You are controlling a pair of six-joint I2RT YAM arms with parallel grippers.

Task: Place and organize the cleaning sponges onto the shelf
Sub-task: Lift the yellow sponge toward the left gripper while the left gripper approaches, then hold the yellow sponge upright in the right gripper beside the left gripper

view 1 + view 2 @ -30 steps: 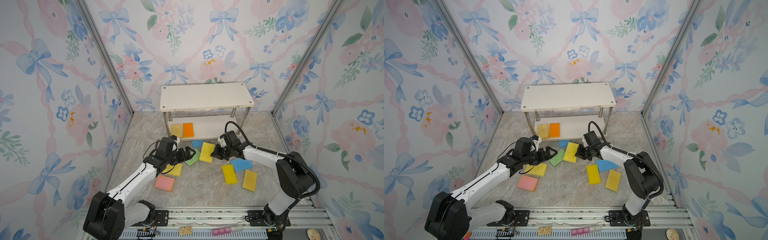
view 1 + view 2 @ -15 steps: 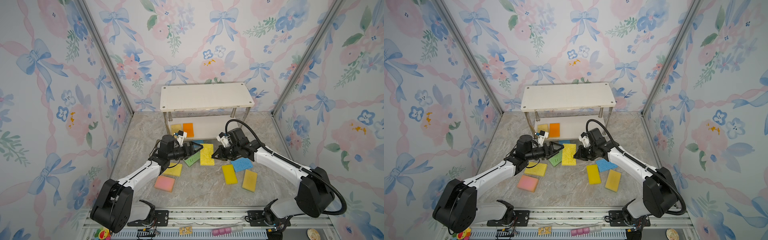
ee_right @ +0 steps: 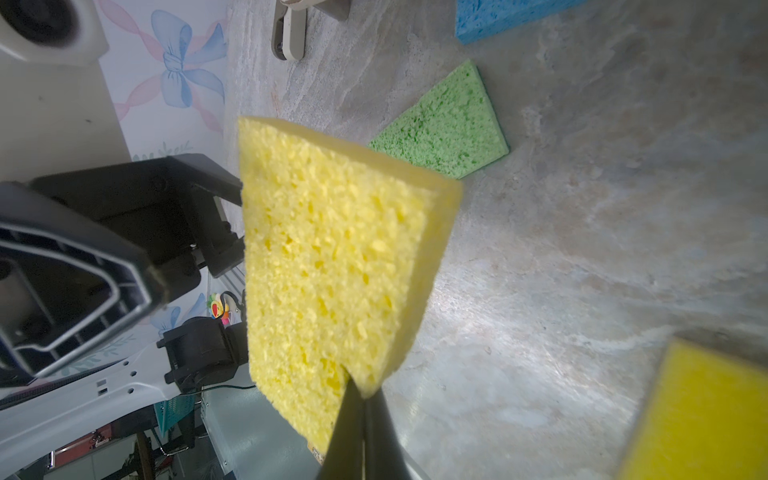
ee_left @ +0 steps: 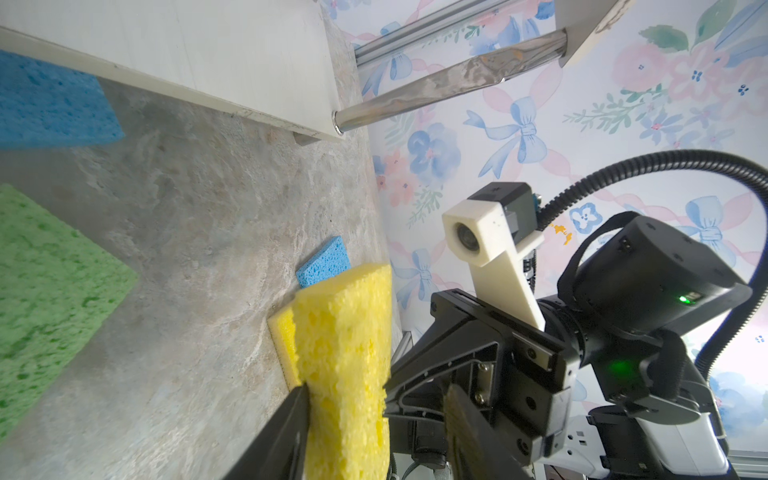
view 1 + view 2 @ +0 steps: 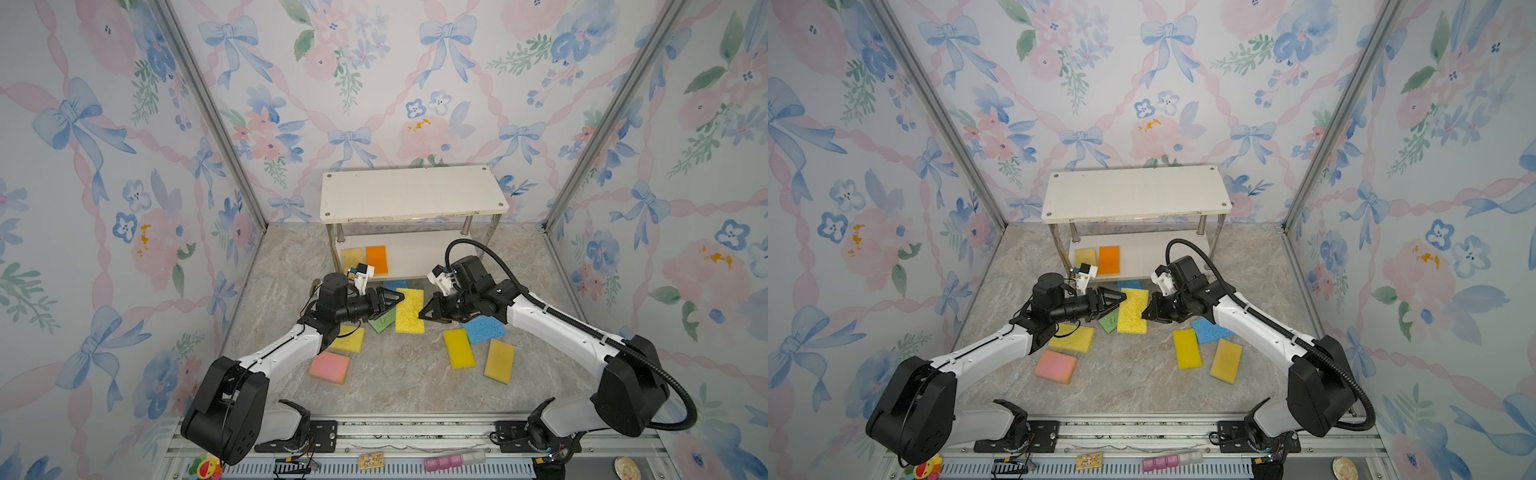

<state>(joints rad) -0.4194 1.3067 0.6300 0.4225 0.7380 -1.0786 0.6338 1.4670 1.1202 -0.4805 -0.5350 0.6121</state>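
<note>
A yellow sponge (image 5: 409, 309) (image 3: 332, 257) hangs above the floor in front of the shelf (image 5: 411, 195). My right gripper (image 5: 424, 311) (image 3: 353, 384) is shut on its right edge. My left gripper (image 5: 395, 297) (image 4: 378, 390) straddles its left edge, still open: one finger (image 4: 291, 419) touches the sponge (image 4: 345, 353), the other finger (image 4: 461, 415) stands apart. A tan-yellow sponge (image 5: 352, 255) and an orange sponge (image 5: 376, 258) lie on the shelf's lower board. On the floor lie green (image 5: 382, 322), blue (image 5: 484, 328), yellow (image 5: 459, 349), tan-yellow (image 5: 498, 360), yellow (image 5: 347, 338) and pink (image 5: 329, 368) sponges.
Another blue sponge (image 5: 395, 284) lies against the shelf's lower board. A shiny post (image 4: 449, 81) rises at the shelf's corner. Flowered walls close in the left, right and back. A metal rail (image 5: 415, 432) runs along the front.
The right gripper has carried the yellow sponge up and leftward. The left gripper has swung right to the sponge's other edge, and its jaws have narrowed around it.
</note>
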